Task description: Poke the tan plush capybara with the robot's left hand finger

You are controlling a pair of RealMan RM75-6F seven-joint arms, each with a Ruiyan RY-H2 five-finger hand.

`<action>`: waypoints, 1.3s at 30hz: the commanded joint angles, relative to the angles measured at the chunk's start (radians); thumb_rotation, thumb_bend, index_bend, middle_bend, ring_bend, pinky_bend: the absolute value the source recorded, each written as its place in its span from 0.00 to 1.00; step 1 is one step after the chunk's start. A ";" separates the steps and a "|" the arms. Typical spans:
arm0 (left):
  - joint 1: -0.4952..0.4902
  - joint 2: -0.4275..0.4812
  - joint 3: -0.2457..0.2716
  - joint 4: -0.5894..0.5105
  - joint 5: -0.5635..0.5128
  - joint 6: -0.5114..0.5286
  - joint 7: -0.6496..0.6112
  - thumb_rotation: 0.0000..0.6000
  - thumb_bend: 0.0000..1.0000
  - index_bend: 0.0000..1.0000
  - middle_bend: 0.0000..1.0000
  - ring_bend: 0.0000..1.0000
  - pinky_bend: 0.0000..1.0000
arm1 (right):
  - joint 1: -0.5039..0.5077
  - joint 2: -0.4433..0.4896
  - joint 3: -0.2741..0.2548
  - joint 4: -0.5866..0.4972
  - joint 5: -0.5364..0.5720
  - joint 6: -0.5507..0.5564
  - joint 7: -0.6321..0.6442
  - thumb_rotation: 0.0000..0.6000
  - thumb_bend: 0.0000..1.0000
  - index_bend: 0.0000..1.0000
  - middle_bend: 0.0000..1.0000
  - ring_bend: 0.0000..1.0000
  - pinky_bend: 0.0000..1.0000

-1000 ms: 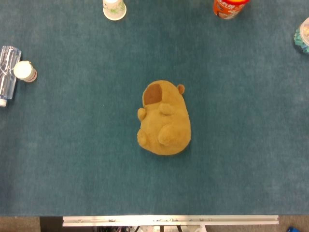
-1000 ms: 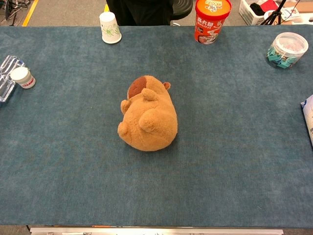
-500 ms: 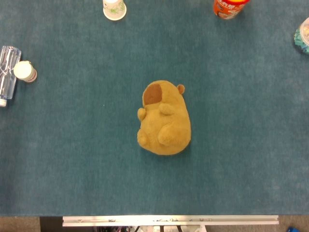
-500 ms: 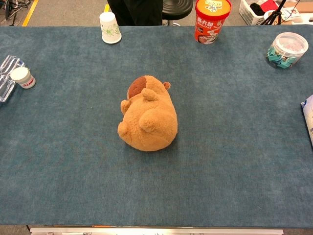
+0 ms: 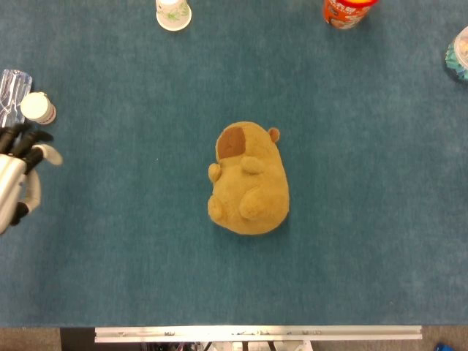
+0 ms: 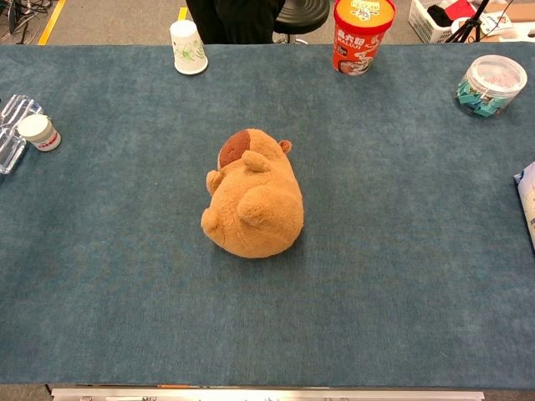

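Your table (image 6: 401, 292) is covered in blue-green felt. The tan plush capybara (image 6: 253, 205) lies mid-table, its brown-patched head toward the far edge. Your left hand (image 5: 20, 164) shows only in the head view, at the left edge, well apart from the capybara, fingers loosely apart and holding nothing. Along the far edge stand an orange tub (image 6: 362, 33) and a paper cup (image 6: 188, 48); a small white-capped bottle (image 6: 38, 132) sits far left.

The left hand (image 5: 20, 172) is cut off by the head view's left edge.
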State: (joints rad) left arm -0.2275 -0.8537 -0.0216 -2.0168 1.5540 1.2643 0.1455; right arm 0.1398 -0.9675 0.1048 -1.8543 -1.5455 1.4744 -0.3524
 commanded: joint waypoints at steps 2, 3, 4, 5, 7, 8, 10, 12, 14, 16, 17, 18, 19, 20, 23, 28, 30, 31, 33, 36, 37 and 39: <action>-0.050 0.037 0.002 -0.061 -0.013 -0.076 0.010 1.00 0.92 0.35 0.52 0.38 0.33 | 0.005 -0.003 0.002 0.008 0.007 -0.007 0.008 1.00 0.00 0.26 0.30 0.28 0.38; -0.055 0.038 0.002 -0.068 -0.013 -0.084 0.008 1.00 0.92 0.35 0.56 0.40 0.33 | 0.005 -0.003 0.002 0.010 0.008 -0.008 0.010 1.00 0.00 0.26 0.30 0.28 0.38; -0.061 0.036 0.000 -0.075 -0.014 -0.090 0.006 1.00 0.92 0.35 0.62 0.43 0.34 | 0.006 -0.003 0.002 0.013 0.009 -0.009 0.013 1.00 0.00 0.26 0.30 0.28 0.38; -0.067 0.034 -0.001 -0.080 -0.014 -0.097 0.005 1.00 0.92 0.35 0.67 0.44 0.34 | 0.007 -0.003 0.003 0.015 0.011 -0.009 0.016 1.00 0.00 0.26 0.30 0.28 0.38; -0.076 0.021 -0.004 -0.082 -0.008 -0.104 0.009 1.00 0.92 0.35 0.79 0.48 0.34 | 0.009 -0.002 0.006 0.020 0.014 -0.011 0.024 1.00 0.00 0.26 0.30 0.28 0.38; -0.080 0.012 -0.003 -0.081 -0.005 -0.107 0.014 1.00 0.92 0.35 0.83 0.51 0.34 | 0.010 -0.001 0.006 0.022 0.015 -0.012 0.027 1.00 0.00 0.26 0.30 0.28 0.38; -0.090 -0.010 -0.003 -0.078 0.000 -0.118 0.029 1.00 0.92 0.35 0.88 0.55 0.34 | 0.013 0.000 0.007 0.026 0.015 -0.015 0.034 1.00 0.00 0.26 0.30 0.28 0.38; -0.101 -0.037 -0.002 -0.074 0.010 -0.128 0.042 1.00 0.92 0.35 0.92 0.59 0.34 | 0.014 0.001 0.006 0.029 0.014 -0.016 0.039 1.00 0.00 0.26 0.30 0.28 0.38; -0.111 -0.058 0.000 -0.072 0.015 -0.140 0.054 1.00 0.94 0.35 0.98 0.65 0.37 | 0.015 0.001 0.006 0.031 0.014 -0.016 0.043 1.00 0.00 0.26 0.30 0.28 0.38; -0.127 -0.076 0.003 -0.074 0.007 -0.168 0.061 1.00 0.97 0.35 1.00 0.68 0.40 | 0.015 0.001 0.007 0.035 0.017 -0.017 0.049 1.00 0.00 0.26 0.30 0.28 0.38; -0.134 -0.082 0.004 -0.075 0.002 -0.180 0.062 1.00 0.99 0.35 1.00 0.69 0.42 | 0.015 0.001 0.006 0.036 0.018 -0.017 0.051 1.00 0.00 0.26 0.30 0.28 0.38; -0.141 -0.087 0.005 -0.075 -0.003 -0.194 0.065 1.00 1.00 0.35 1.00 0.70 0.44 | 0.015 0.001 0.005 0.038 0.018 -0.017 0.053 1.00 0.00 0.26 0.30 0.28 0.38; -0.152 -0.094 0.005 -0.073 -0.008 -0.211 0.071 1.00 1.00 0.35 1.00 0.71 0.46 | 0.015 0.000 0.005 0.040 0.019 -0.018 0.055 1.00 0.00 0.26 0.30 0.28 0.38; -0.160 -0.099 0.006 -0.071 -0.011 -0.222 0.079 1.00 1.00 0.34 1.00 0.72 0.49 | 0.014 0.000 0.004 0.041 0.020 -0.017 0.056 1.00 0.00 0.26 0.30 0.28 0.38; -0.181 -0.118 0.007 -0.061 -0.012 -0.249 0.109 1.00 1.00 0.33 1.00 0.79 0.58 | 0.013 0.000 0.004 0.045 0.022 -0.015 0.062 1.00 0.00 0.26 0.30 0.28 0.38; -0.204 -0.144 0.006 -0.047 -0.027 -0.269 0.140 1.00 1.00 0.32 1.00 0.89 0.70 | 0.010 -0.001 0.001 0.053 0.024 -0.011 0.072 1.00 0.00 0.26 0.30 0.28 0.38; -0.211 -0.150 0.008 -0.044 -0.035 -0.278 0.151 1.00 1.00 0.31 1.00 0.90 0.71 | 0.009 -0.001 0.000 0.057 0.025 -0.010 0.077 1.00 0.00 0.26 0.30 0.28 0.38; -0.214 -0.151 0.010 -0.045 -0.039 -0.283 0.157 1.00 1.00 0.30 1.00 0.90 0.71 | 0.009 -0.002 0.000 0.058 0.025 -0.010 0.079 1.00 0.00 0.26 0.30 0.28 0.38; -0.221 -0.154 0.013 -0.047 -0.044 -0.291 0.167 1.00 1.00 0.29 1.00 0.90 0.71 | 0.009 -0.003 0.000 0.061 0.026 -0.010 0.081 1.00 0.00 0.26 0.30 0.28 0.38; -0.231 -0.156 0.019 -0.058 -0.050 -0.304 0.183 1.00 1.00 0.28 1.00 0.90 0.71 | 0.008 -0.005 -0.002 0.065 0.026 -0.011 0.085 1.00 0.00 0.26 0.30 0.28 0.38; -0.233 -0.157 0.020 -0.061 -0.051 -0.306 0.186 1.00 1.00 0.27 1.00 0.90 0.71 | 0.008 -0.006 -0.002 0.066 0.026 -0.011 0.086 1.00 0.00 0.26 0.30 0.28 0.38; -0.238 -0.157 0.022 -0.071 -0.048 -0.308 0.190 1.00 1.00 0.26 1.00 0.90 0.71 | 0.009 -0.008 -0.002 0.068 0.026 -0.012 0.087 1.00 0.00 0.26 0.30 0.28 0.38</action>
State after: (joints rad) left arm -0.4631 -1.0102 -0.0005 -2.0840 1.5048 0.9578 0.3339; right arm 0.1485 -0.9753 0.1025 -1.7860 -1.5190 1.4626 -0.2655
